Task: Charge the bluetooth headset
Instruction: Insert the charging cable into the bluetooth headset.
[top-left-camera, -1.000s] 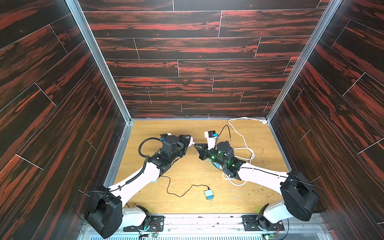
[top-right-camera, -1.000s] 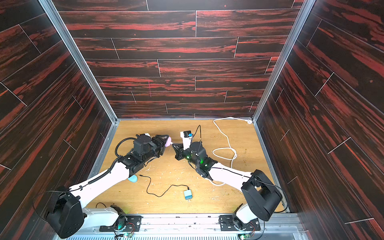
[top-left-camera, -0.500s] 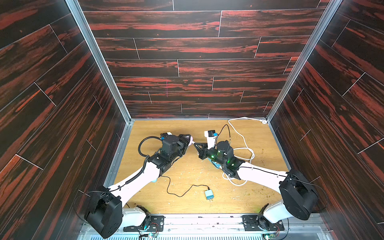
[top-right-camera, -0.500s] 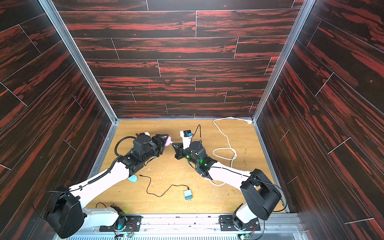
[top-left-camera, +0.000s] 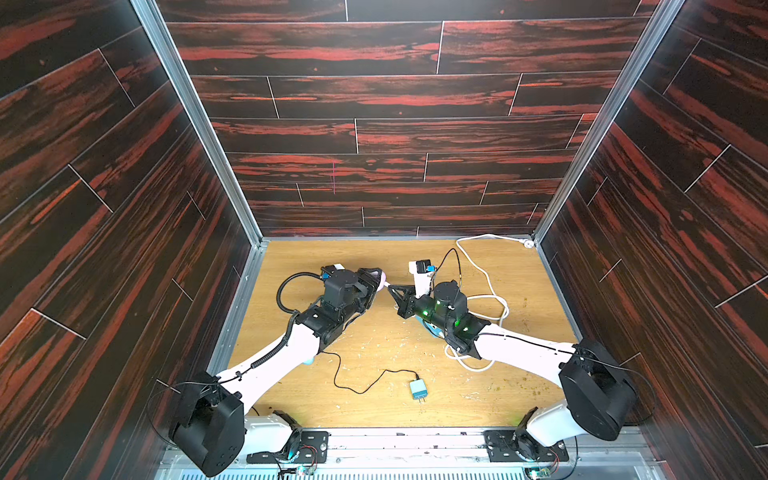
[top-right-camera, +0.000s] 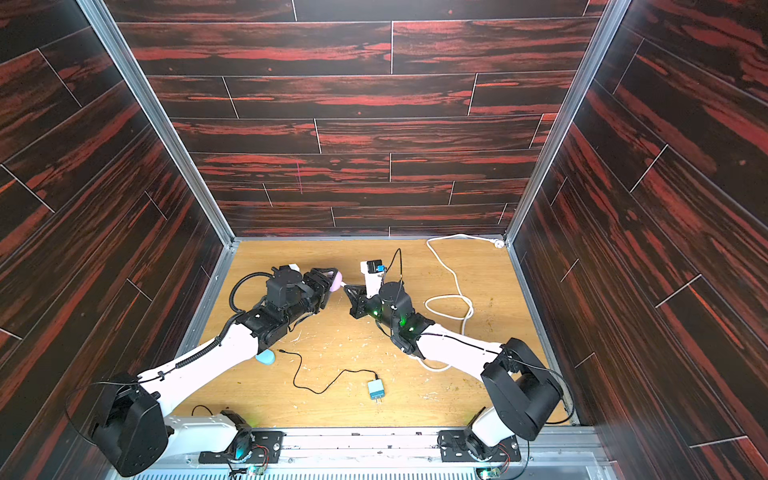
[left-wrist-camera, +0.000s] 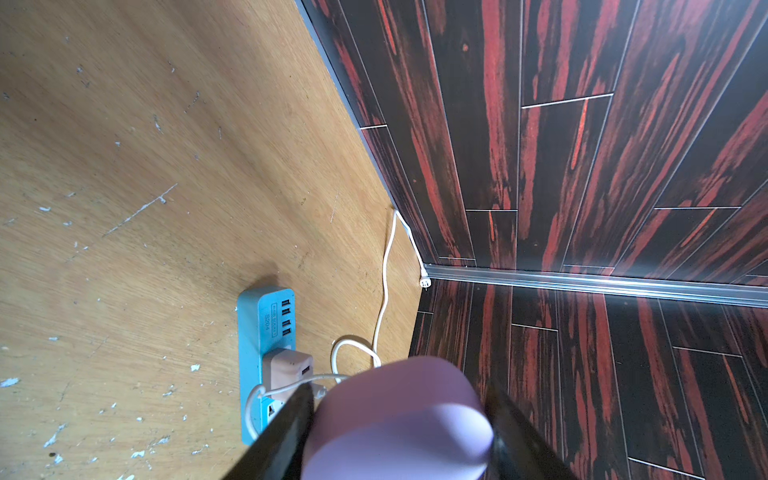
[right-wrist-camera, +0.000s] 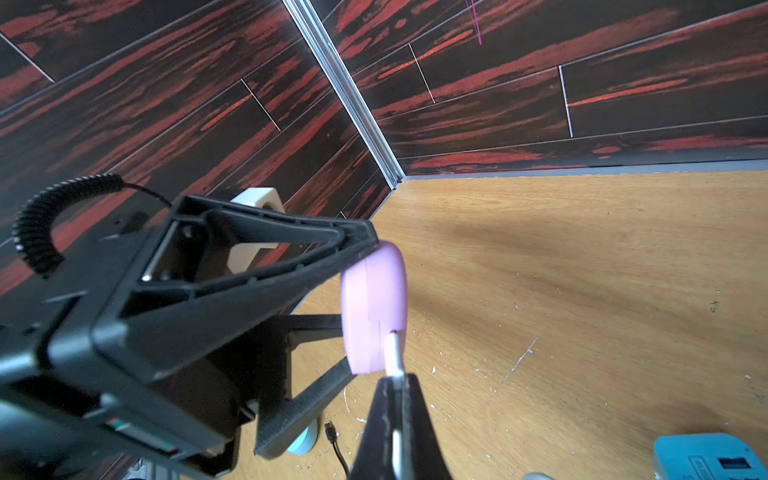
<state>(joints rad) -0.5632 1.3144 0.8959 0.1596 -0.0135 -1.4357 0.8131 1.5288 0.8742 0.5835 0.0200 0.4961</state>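
The bluetooth headset is a lilac rounded case (top-left-camera: 381, 276) (top-right-camera: 336, 276), held above the wooden floor. My left gripper (left-wrist-camera: 399, 399) is shut on it, one black finger on each side of the case (left-wrist-camera: 399, 419). In the right wrist view the case (right-wrist-camera: 372, 303) stands edge-on. My right gripper (right-wrist-camera: 397, 380) is shut on a white cable plug (right-wrist-camera: 394, 353), and the plug's tip meets the case's rim. I cannot tell how deep the plug sits. In both top views the two grippers meet tip to tip, the right gripper (top-left-camera: 391, 287) just right of the case.
A teal power strip (left-wrist-camera: 266, 332) with a pinkish adapter (left-wrist-camera: 289, 368) lies below my right arm, and its white cable (top-left-camera: 486, 291) loops toward the back right corner. A teal charger (top-left-camera: 417, 390) with a thin black cable (top-left-camera: 353, 386) lies near the front. A light-blue round thing (top-right-camera: 266, 356) sits under my left arm.
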